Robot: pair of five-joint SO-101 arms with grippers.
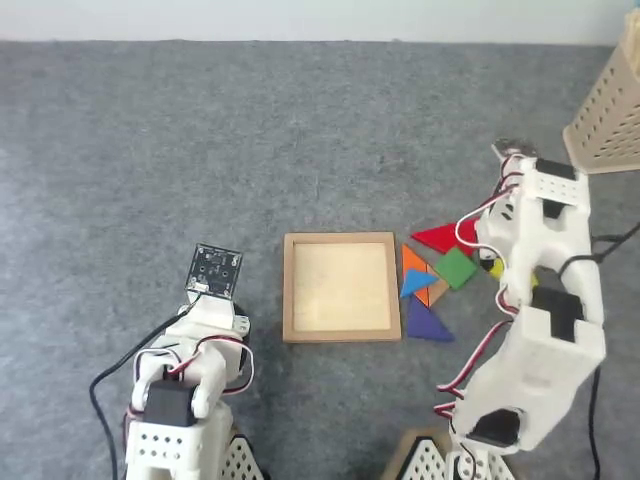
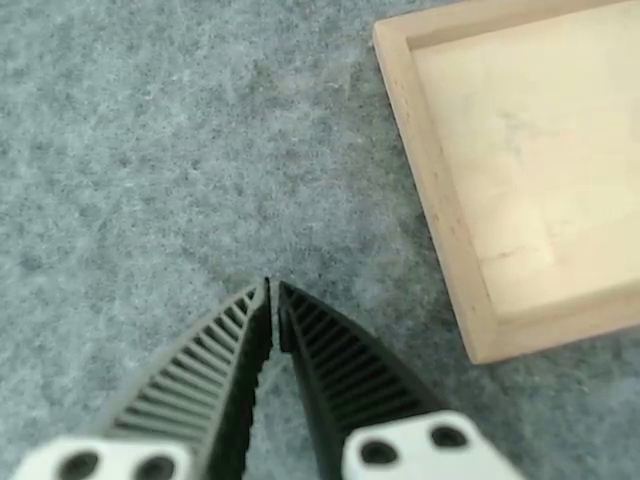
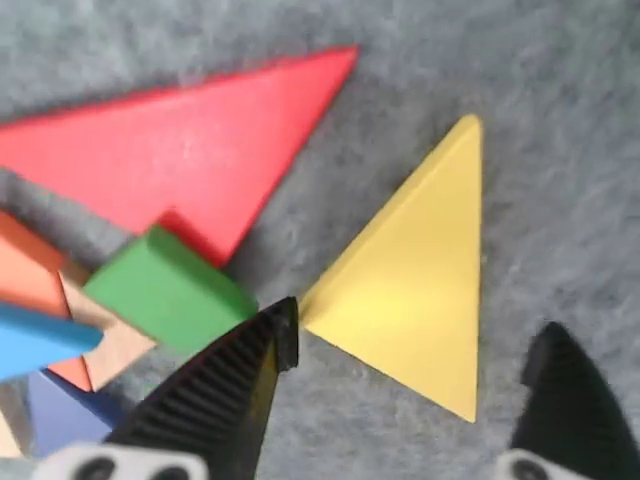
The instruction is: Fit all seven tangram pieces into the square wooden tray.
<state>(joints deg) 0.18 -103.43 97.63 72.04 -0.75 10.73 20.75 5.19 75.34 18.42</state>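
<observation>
— wooden tray (image 1: 340, 238), what's in it?
— bare wood inside; the pieces (image 1: 432, 280) lie on the desk (image 1: 150, 150) just beside it.
— and the fingers?
— right fingers (image 3: 230, 390) spread either side of the yellow triangle (image 3: 420, 290); left fingers (image 2: 225, 360) pressed together, near the tray.

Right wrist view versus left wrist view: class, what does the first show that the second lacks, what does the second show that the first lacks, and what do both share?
Right wrist view, not the left: the red triangle, yellow triangle, green square and blue piece, with the right gripper open above the yellow triangle. Left wrist view, not the right: the wooden tray, its visible floor bare, and the left gripper, shut. Both: the grey table cover and black ribbed fingers.
</observation>
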